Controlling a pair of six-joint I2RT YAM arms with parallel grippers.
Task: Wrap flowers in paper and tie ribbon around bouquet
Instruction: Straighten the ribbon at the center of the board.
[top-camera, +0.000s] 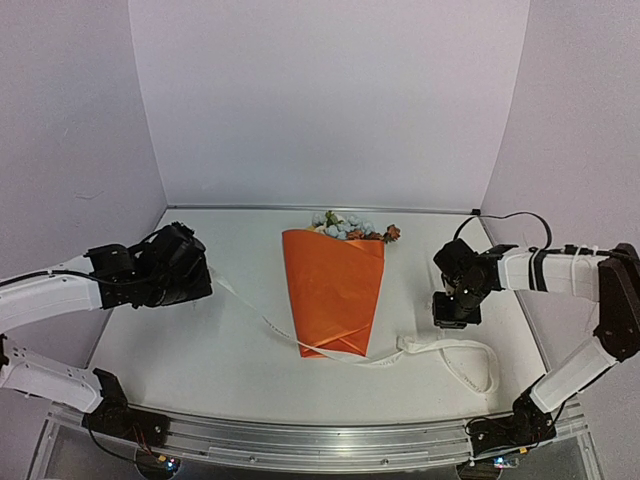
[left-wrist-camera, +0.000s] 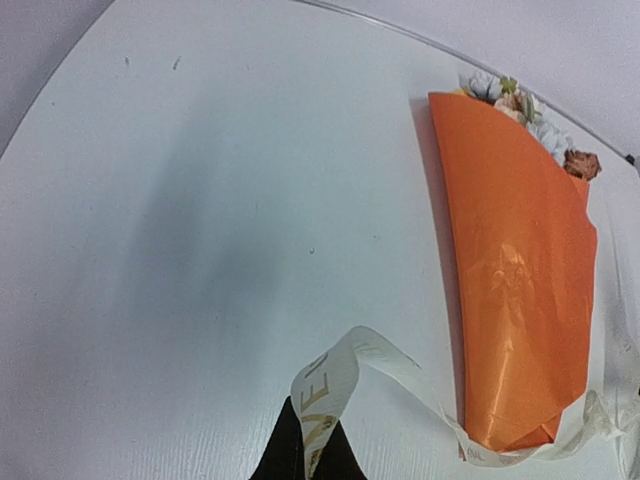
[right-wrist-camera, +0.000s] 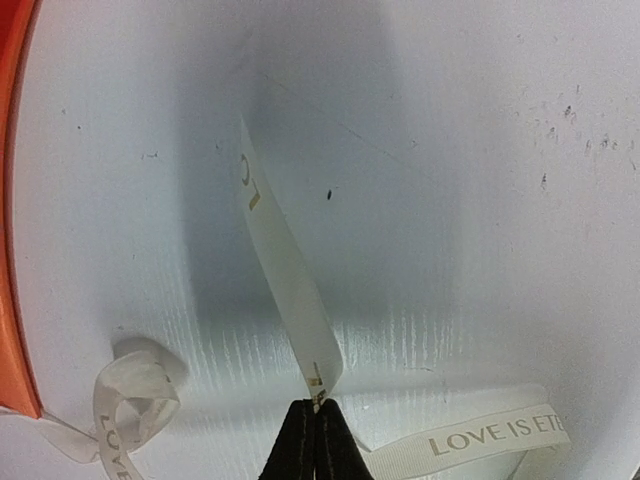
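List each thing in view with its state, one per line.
paper: rolled into a cone, lying flat
flowers: inside the cone, blooms sticking out
ribbon: slack across the cone's narrow end
left gripper: shut on the ribbon
right gripper: shut on the ribbon

The left gripper (left-wrist-camera: 308, 442) is pinching the ribbon (left-wrist-camera: 335, 372), which is trailing to the bouquet (left-wrist-camera: 520, 270) at its narrow end. Its flowers (left-wrist-camera: 512, 98) are poking out opposite.

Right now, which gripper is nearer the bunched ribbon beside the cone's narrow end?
Right. The right gripper hangs just right of the bunched ribbon; the left gripper is far left, beyond the bouquet.
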